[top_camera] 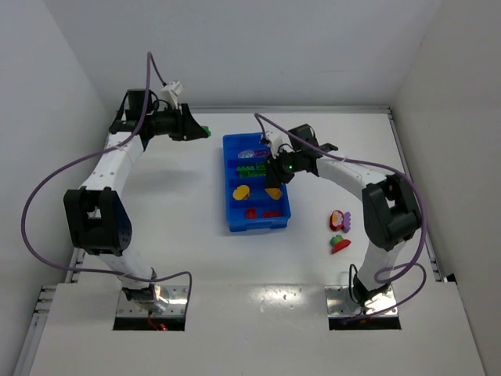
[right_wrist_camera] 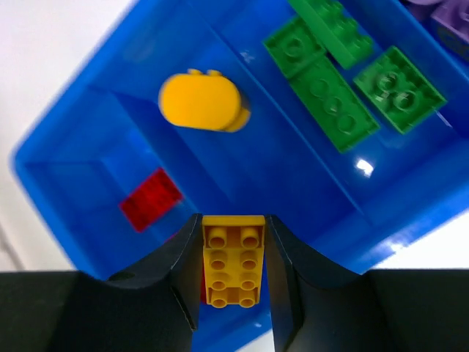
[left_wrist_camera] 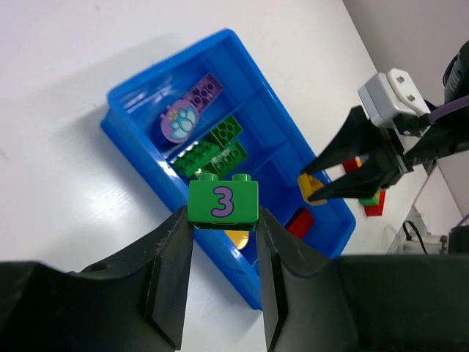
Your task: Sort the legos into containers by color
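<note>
nearest the arm bases, a few loose legos (top_camera: 338,220) lie on the tabletop (top_camera: 172,227), well out to the side of the right jaws and in no compartment. they look like the unsorted remainder.

a step farther in, the right jaws are narrowed onto a yellow brick (right_wrist_camera: 233,260), pinched by its long sides with the studs up, so it should drop flat when let go. they hang over the blue tray (right_wrist_camera: 66,147). just beyond their tips a rounded yellow piece (right_wrist_camera: 204,101) lies in its own compartment, which is likely why the brick is carried here: yellow goes with yellow. to one side of the tips a red brick (right_wrist_camera: 150,198) sits in the next compartment, and past the yellow one green bricks (right_wrist_camera: 330,81) fill a third. whether the held brick is squarely over its compartment or over a divider i cannot tell.

farthest back, the left jaws are closed on a green brick with a purple 3 (left_wrist_camera: 222,200), gripped by its two ends and held clear of the tabletop. seen from above it hangs beside the tray's far corner, not over it. below and past these jaws lie the sorted green bricks, with purple pieces (left_wrist_camera: 192,110) one compartment beyond. my guess is that it is held aside so the arms do not crowd each other; its place is with the greens.
</note>
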Robot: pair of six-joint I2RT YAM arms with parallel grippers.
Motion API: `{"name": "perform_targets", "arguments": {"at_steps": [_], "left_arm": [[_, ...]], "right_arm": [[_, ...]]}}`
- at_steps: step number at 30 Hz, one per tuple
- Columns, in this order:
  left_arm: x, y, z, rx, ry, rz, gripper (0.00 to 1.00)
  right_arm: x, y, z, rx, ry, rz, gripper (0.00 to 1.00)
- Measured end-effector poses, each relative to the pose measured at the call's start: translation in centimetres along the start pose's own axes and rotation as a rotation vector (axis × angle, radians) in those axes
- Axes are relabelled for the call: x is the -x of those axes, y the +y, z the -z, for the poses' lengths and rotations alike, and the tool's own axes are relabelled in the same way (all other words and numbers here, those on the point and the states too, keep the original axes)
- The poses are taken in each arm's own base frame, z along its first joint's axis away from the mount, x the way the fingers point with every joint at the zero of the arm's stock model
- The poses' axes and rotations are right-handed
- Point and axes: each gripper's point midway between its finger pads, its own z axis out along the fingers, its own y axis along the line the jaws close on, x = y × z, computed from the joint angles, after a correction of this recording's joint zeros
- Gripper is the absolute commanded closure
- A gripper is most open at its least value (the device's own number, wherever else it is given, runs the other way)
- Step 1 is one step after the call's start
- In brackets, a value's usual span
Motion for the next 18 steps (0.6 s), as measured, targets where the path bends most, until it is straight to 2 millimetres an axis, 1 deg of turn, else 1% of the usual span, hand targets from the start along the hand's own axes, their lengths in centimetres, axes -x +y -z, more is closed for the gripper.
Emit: {"name": "perform_targets", "arguments": {"at_steps": [2,5,10,15,16,18], "left_arm": [[-0.8,-0.4,-0.6,-0.006,0.02,0.006,0.82],[-1.3,-1.0,-1.1,-0.014,0.033,0.001,0.82],[-1.6,-0.8,-1.3,-0.004,0.04,0.001,0.82],[-2.0,-0.4,-1.3,0.005,0.047,-0.003,0.81],[-2.1,-0.4,-1.4,0.006,0.048,-0.005,0.81],[-2.2,-0.3,-1.4,0.008,0.051,-0.008,0.81]], "right_arm": [[-0.4,-0.7,0.0,-0.032,0.012,0.028,0.97],[-0.2,-1.6,-0.1,-0.066,0.004,0.079,0.97],[0.5,-2.5,-0.3,-0.098,-0.017,0.141,0.97],[0.6,-3.2,-1.1,-0.105,-0.01,0.172,0.97],[0.6,-3.2,-1.3,-0.103,-0.007,0.18,0.95],[0.3,-3.1,-1.6,-0.098,0.004,0.197,0.85]]}}
